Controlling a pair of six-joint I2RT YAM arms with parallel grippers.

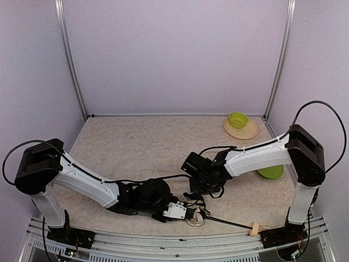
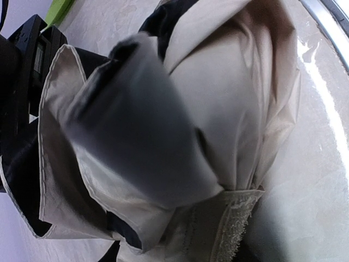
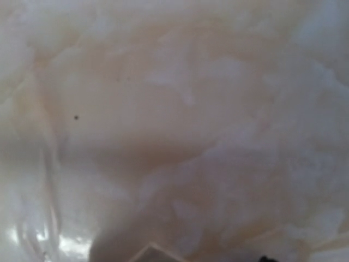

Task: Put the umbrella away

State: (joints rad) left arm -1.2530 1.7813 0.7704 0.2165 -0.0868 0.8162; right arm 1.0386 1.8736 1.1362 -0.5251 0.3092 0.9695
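Note:
The umbrella (image 1: 193,214) lies collapsed near the table's front edge, its thin black shaft (image 1: 229,222) running right to the beige handle (image 1: 254,228). My left gripper (image 1: 179,212) is buried in its folds. In the left wrist view the cream fabric with black lining (image 2: 218,82) fills the frame and bunches together at my jaws beside a velcro strap (image 2: 234,229); the fingers are hidden. My right gripper (image 1: 200,188) points down onto the fabric from behind. The right wrist view shows mostly the blurred marbled table top, its fingers hidden.
A small yellow-green bowl (image 1: 238,119) sits on a beige plate (image 1: 245,131) at the back right. A green plate (image 1: 271,172) lies under my right forearm. The metal front rail (image 1: 180,240) runs just past the handle.

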